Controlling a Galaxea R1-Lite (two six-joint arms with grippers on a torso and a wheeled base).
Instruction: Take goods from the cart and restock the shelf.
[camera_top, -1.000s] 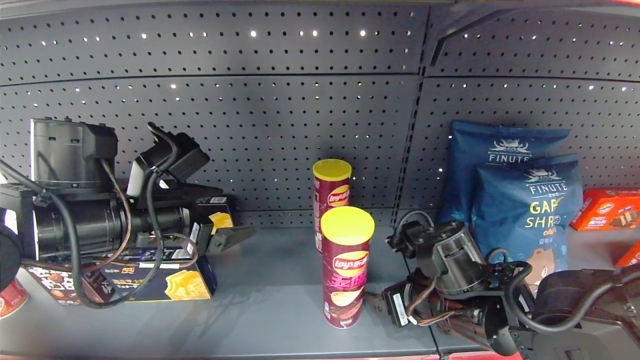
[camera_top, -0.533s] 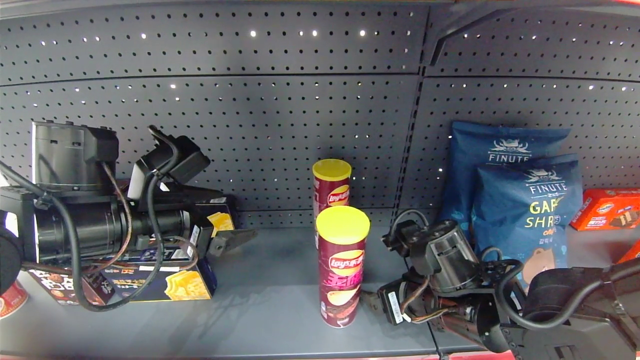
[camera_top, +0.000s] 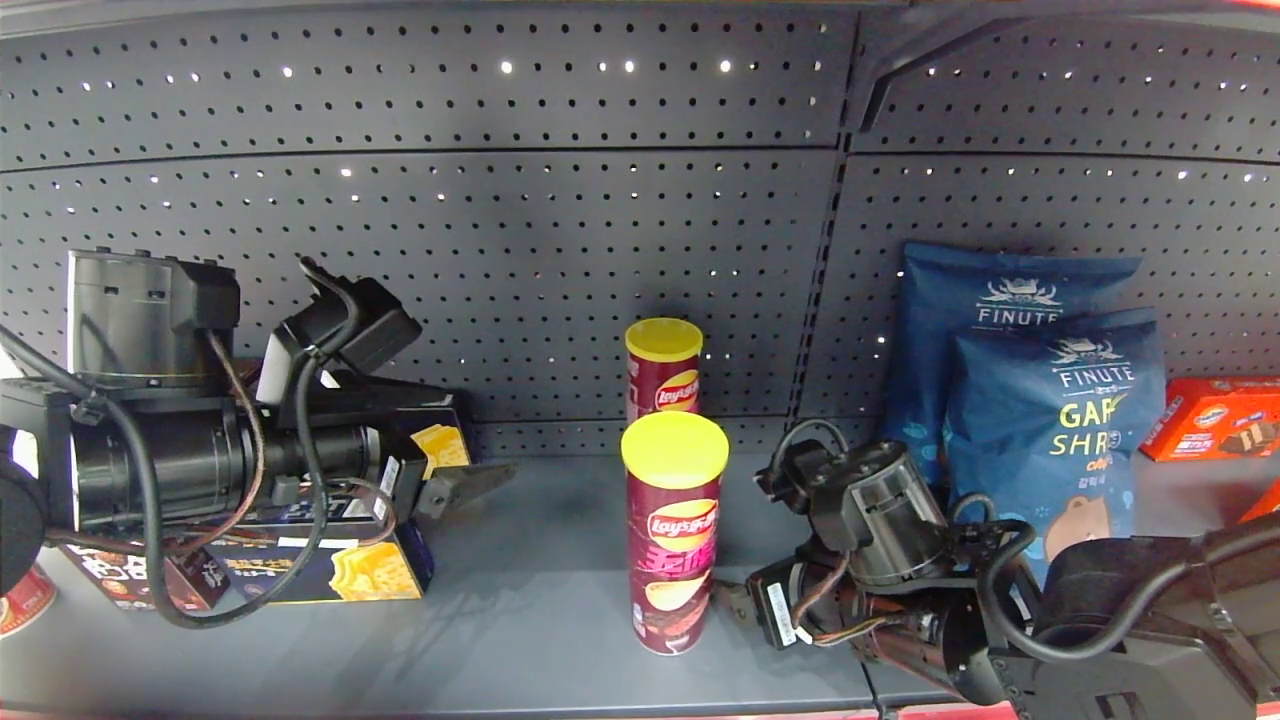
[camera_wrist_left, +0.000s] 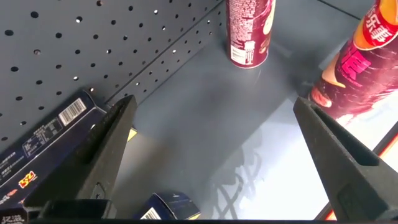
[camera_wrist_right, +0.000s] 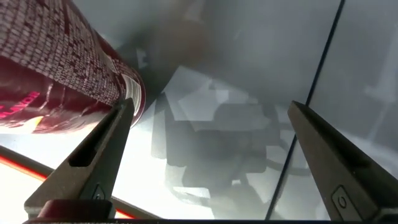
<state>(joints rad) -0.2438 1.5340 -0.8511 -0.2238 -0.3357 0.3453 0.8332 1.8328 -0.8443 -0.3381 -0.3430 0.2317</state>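
Currently right pincer (camera_wrist_right: 209, 107) gapes beside front chip can (camera_top: 672, 530) on shelf (camera_top: 520, 620), perhaps touching; left pincer (camera_wrist_left: 214, 104) spread wide, empty.

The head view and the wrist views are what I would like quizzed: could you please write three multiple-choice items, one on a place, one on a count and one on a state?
1. Where does the nearer chip can stand relative to the farther chip can?
A. In front of it, toward the shelf's front edge
B. Behind it, against the back panel
C. Lying on top of it

2. How many yellow-lidded cans stand on the shelf?
A. One
B. Two
C. Four

3. What state is the right claw in?
A. Shut on a blue bag
B. Shut on a can
C. Open

Answers: 1 A, the head view shows it closer to the front edge, with both cans upright; 2 B, two yellow lids show there; 3 C, the right wrist view shows it spread wide.
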